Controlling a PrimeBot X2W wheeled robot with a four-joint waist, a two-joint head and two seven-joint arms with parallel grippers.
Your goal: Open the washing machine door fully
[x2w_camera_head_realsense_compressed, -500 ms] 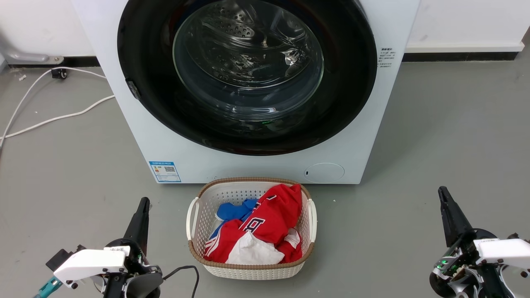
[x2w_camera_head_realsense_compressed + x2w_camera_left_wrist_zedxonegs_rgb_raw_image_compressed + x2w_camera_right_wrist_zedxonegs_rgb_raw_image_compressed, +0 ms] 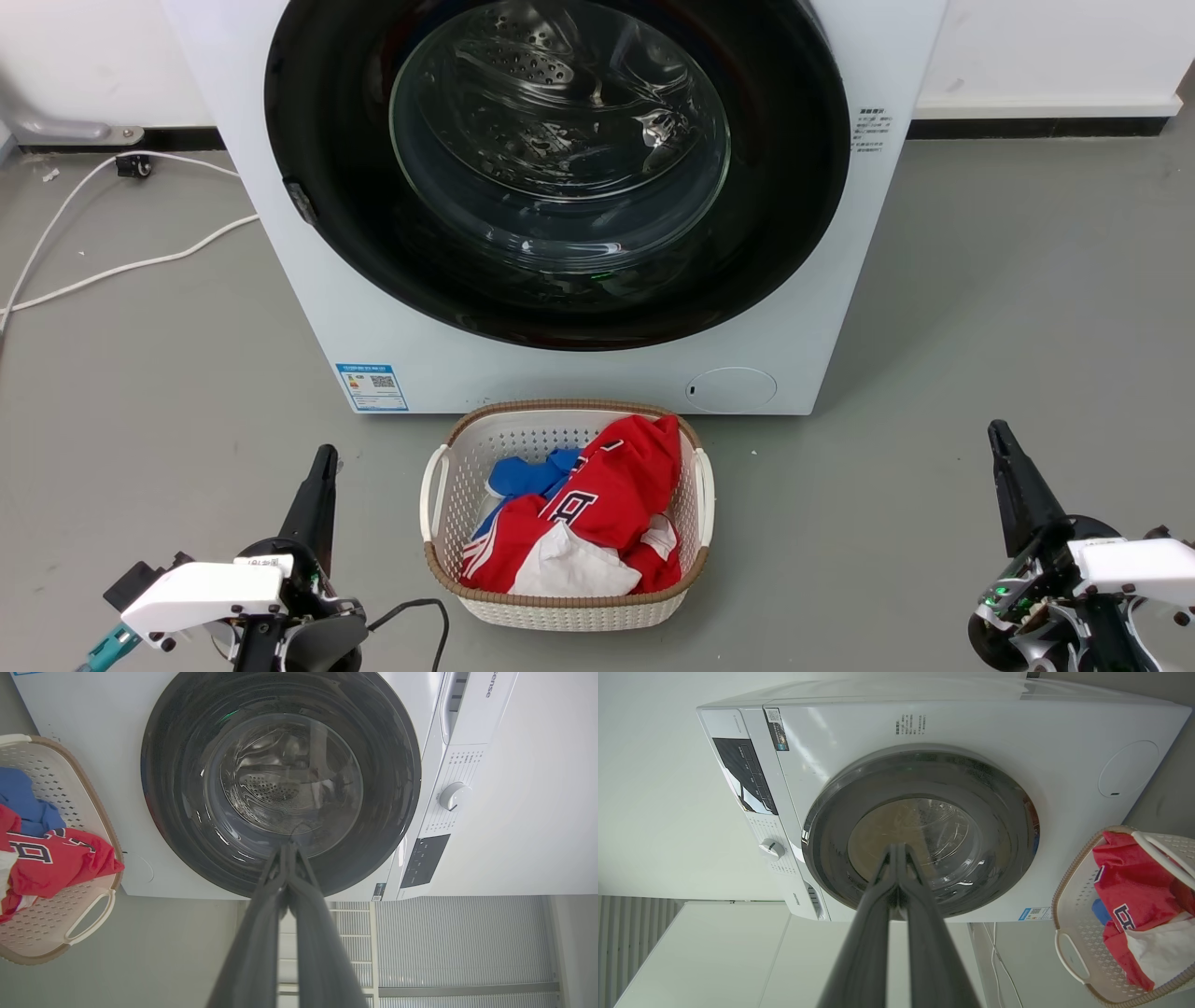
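Glossy black round washing machine door [image 2: 560, 168], bulging glass centre, sits shut on the boxy white washing machine [image 2: 579, 378] (top cut off) just beyond the perforated plastic laundry basket [image 2: 560, 609], left gripper [image 2: 326, 455] and right gripper [image 2: 997, 431] both pinched closed, empty.

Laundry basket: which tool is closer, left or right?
Left. The left tool sits close beside the laundry basket, off its left rim; the right tool is much farther out on its right side.
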